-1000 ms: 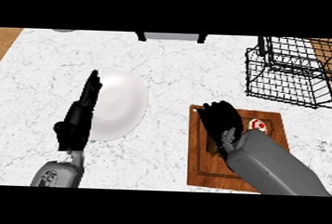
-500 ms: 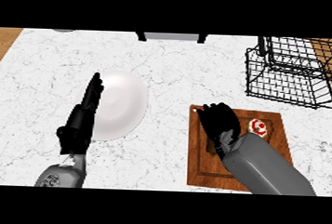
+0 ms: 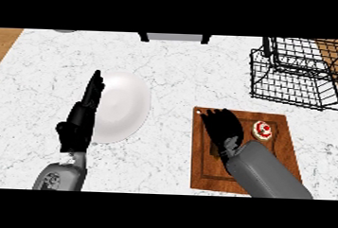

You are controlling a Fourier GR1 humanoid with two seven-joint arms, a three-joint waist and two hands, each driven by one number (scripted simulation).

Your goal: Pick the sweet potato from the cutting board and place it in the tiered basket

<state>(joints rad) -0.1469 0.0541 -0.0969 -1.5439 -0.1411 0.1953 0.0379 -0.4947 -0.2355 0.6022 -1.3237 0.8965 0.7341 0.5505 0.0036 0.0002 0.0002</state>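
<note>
Head view
Counter: white speckled marble counter top [image 3: 201, 69], with a strip of brown wood at the far left corner.
Cutting board: brown wooden cutting board [image 3: 203, 176], flat on the counter at the lower right.
Right hand: black right hand [image 3: 224, 129] over the left half of the cutting board, fingers fairly straight and spread, pointing away toward the far side. Looks released, with nothing seen in it.
Right arm: grey right forearm [image 3: 268, 174] coming in from the lower edge, covering the near right part of the board.
Sweet potato: cannot be told for sure. A small round tan thing with red and white on top [image 3: 263, 130] shows on the board, just right of the right hand, near but not clearly touching it, and a dark brown thing shows partly from under the hand.
Basket: black wire tiered basket [image 3: 297, 73] on the far right of the counter, well apart from the board.
Plate: round white plate [image 3: 123, 106] on the left part of the counter.
Left hand: black left hand [image 3: 83, 116] at the plate's left edge, fingers straight and pointing up, resting open, grasping nothing.
Far edge: grey box-like thing [image 3: 174, 38] with dark sides, partly cut off.
</note>
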